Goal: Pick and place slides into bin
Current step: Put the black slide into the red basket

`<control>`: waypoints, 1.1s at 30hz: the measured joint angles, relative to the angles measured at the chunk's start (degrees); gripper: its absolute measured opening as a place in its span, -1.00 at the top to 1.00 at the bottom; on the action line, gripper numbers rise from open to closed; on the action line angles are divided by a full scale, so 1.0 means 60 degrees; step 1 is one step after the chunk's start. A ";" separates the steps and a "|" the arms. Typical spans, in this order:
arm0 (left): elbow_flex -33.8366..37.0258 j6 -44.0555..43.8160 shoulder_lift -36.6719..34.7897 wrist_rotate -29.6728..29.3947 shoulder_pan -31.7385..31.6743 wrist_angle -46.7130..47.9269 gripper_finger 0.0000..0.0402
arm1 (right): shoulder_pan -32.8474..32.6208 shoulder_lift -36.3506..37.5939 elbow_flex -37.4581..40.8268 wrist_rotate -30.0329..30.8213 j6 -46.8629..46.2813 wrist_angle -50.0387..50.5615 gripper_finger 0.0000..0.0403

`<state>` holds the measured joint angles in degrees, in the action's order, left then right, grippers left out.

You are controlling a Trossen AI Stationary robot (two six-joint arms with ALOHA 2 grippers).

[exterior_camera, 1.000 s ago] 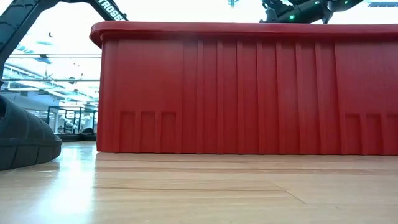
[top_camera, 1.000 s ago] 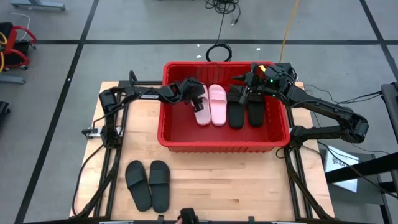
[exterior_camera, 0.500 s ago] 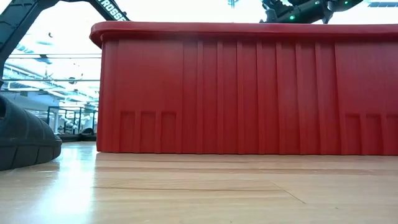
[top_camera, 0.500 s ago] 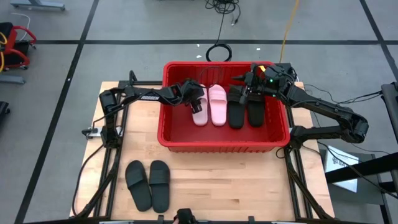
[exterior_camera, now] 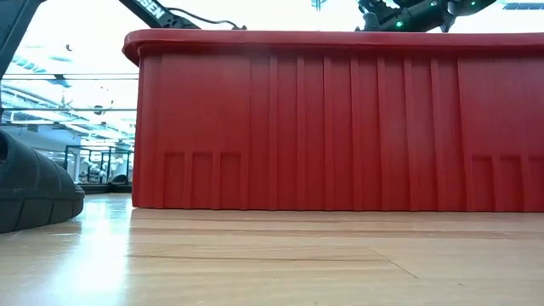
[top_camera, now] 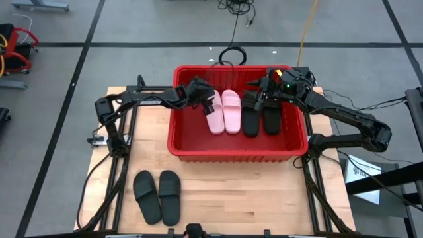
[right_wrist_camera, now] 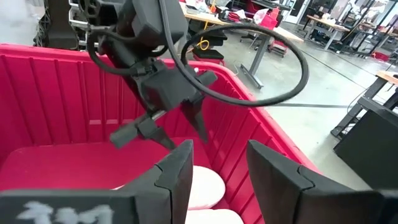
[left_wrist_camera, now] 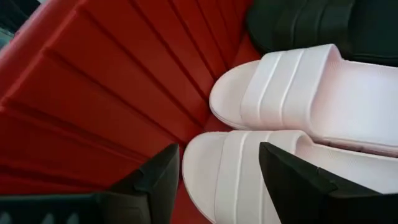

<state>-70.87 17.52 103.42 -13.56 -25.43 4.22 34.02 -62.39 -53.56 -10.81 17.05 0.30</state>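
Note:
The red bin (top_camera: 234,155) stands mid-table and fills the low view (exterior_camera: 340,127). In it lie two pale pink slides (top_camera: 215,116) (top_camera: 231,111), side by side, and two black slides (top_camera: 250,114) (top_camera: 271,112). My left gripper (top_camera: 205,97) is open and empty above the far end of the left pink slide (left_wrist_camera: 249,180); its fingers stand apart over the slide's toe. My right gripper (top_camera: 262,92) hangs open and empty over the black slides' far ends. It faces the left gripper (right_wrist_camera: 168,124). Two more black slides (top_camera: 158,195) lie on the table at the near left.
The bin's near left floor (top_camera: 192,135) is bare. The toe of a black slide (exterior_camera: 34,191) shows at the low view's left edge. A black cable loop (top_camera: 232,55) lies on the floor beyond the table. Bare wood (top_camera: 251,198) lies near of the bin.
My left gripper has drawn up and back toward the bin's far left corner, coming off the left pink slide. That slide, tilted a second ago, now lies flat beside the other pink one. My right gripper has kept still.

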 joint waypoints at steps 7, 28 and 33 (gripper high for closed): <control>0.0000 -0.0004 -0.0052 0.0082 0.0132 0.0267 -0.09 | 0.0000 0.0000 0.0000 -0.0003 -0.0053 0.0011 0.30; 0.0000 0.0052 -0.2364 -0.1257 0.0850 0.1719 -0.09 | -0.0004 0.0044 0.1188 0.0015 -0.0395 -0.1532 0.30; 0.0000 -0.0050 -0.3228 -0.1260 0.1231 0.2179 -0.09 | -0.0111 0.0166 0.1188 0.0011 -0.0883 -0.1546 0.30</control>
<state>-70.87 17.22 84.06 -21.12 -18.04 17.29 33.35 -61.40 -46.44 -10.74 11.75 -8.98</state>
